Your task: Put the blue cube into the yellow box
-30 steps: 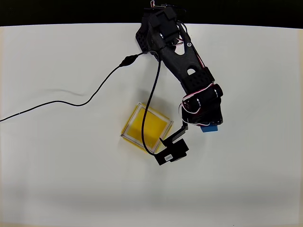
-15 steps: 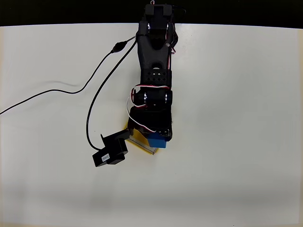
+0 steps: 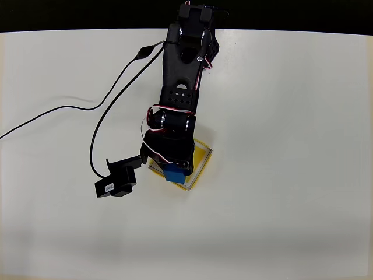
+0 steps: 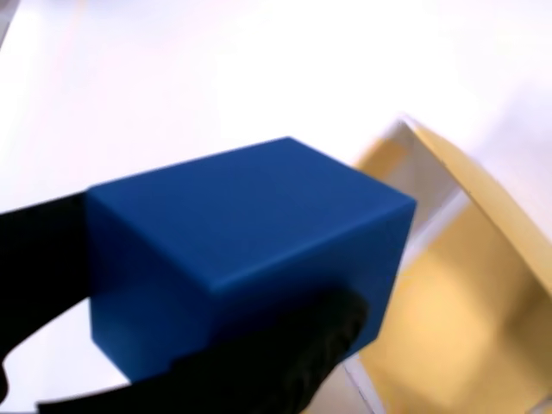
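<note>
My pincer clenched the blue cube, hanging over the yellow box near its front rim. White table below, black strip behind. Half a second before, I'd sat further right.

- blue cube: plain bright blue, no pattern.
- yellow box: yellow floor, pale whitish rim.
- end effector: black.
- counter: plain white.
- cable: black.

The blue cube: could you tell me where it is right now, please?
The blue cube is held in the end effector, over the lower-left edge of the yellow box in the overhead view.
</note>
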Action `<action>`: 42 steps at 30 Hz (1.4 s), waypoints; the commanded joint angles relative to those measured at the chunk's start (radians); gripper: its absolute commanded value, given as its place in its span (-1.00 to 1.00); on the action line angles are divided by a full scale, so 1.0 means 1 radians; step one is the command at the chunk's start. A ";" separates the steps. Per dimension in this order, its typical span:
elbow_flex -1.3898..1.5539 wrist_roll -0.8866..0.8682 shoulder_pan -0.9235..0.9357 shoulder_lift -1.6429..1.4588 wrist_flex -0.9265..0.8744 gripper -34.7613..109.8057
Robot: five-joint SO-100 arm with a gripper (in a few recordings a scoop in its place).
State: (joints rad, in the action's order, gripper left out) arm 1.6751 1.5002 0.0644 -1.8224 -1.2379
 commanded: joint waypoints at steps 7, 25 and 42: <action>0.104 0.014 0.031 -0.015 0.103 -0.34; 0.316 0.006 0.028 0.029 0.275 -0.32; 0.302 -0.048 0.011 -0.040 0.307 -0.04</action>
State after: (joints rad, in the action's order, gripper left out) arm 2.1154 1.4496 0.0798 -1.7487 -0.8682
